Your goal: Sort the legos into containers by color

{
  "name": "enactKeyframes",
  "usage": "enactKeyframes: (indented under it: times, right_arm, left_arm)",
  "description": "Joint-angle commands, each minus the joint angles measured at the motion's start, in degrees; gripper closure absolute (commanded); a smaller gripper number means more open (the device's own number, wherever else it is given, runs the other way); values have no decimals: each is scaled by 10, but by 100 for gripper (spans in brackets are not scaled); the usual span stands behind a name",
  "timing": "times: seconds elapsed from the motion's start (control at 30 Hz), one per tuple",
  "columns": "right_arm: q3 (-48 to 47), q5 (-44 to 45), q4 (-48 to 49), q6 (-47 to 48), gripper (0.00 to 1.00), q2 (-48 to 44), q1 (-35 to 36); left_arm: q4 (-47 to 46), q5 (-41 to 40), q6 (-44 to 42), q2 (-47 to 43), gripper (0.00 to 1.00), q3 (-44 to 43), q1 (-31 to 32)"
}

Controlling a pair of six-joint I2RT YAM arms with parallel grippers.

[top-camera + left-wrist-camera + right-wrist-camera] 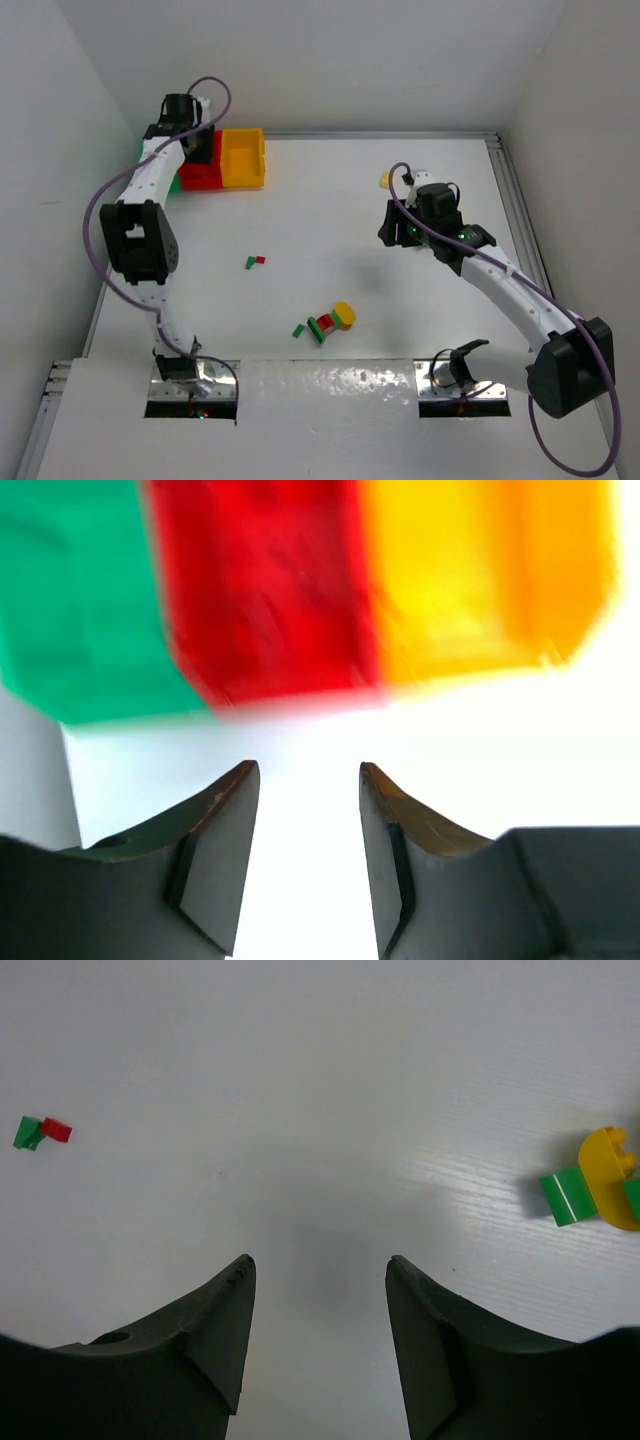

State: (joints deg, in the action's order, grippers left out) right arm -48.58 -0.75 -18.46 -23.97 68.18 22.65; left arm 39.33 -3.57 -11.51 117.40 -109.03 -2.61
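The three joined containers stand at the far left: green bin (175, 184), red bin (200, 176), yellow bin (243, 158). The left wrist view shows them blurred: green (80, 600), red (265, 590), yellow (480, 580). My left gripper (199, 148) (310, 775) is open and empty, over the red bin. My right gripper (396, 233) (320, 1260) is open and empty above bare table. Loose legos lie mid-table: a green and red pair (255, 262) (40, 1132), a green flat piece (299, 329), a green and red cluster (322, 325), a yellow round piece (344, 314) (605, 1165). Another yellow piece (385, 180) lies behind the right arm.
White walls close in the table (330, 200) on the left, back and right. A metal rail (515, 210) runs along the right edge. The left arm partly hides the green bin.
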Motion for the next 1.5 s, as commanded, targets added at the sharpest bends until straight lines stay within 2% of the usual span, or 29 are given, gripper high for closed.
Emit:
enactKeyframes:
  times: [0.0,0.07,0.17,0.33,0.4,0.53,0.93,1.33,1.47]
  right_arm:
    - [3,-13,24,-3,45,-7,4]
    - [2,-19,25,-3,45,-2,4]
    - [-6,-21,22,-1,46,4,4]
    - [-3,-14,17,1,46,-2,3]
    - [1,-10,17,1,46,-5,3]
    - [8,-4,13,0,46,-14,4]
    - [19,2,12,1,45,-26,3]
    - [12,6,6,9,45,-28,3]
    - [11,6,4,9,45,-28,3]
  left_arm:
    - [51,33,-12,-89,57,118,74]
    - [54,30,-20,-119,56,196,122]
    - [72,61,-25,-128,57,246,163]
    - [105,104,-24,-102,66,272,195]
    - [109,98,-19,-90,71,285,198]
    - [118,116,-12,-72,71,286,214]
    - [73,84,7,-81,62,344,234]
    - [40,47,17,-78,62,368,235]
    - [34,43,25,-69,62,352,236]
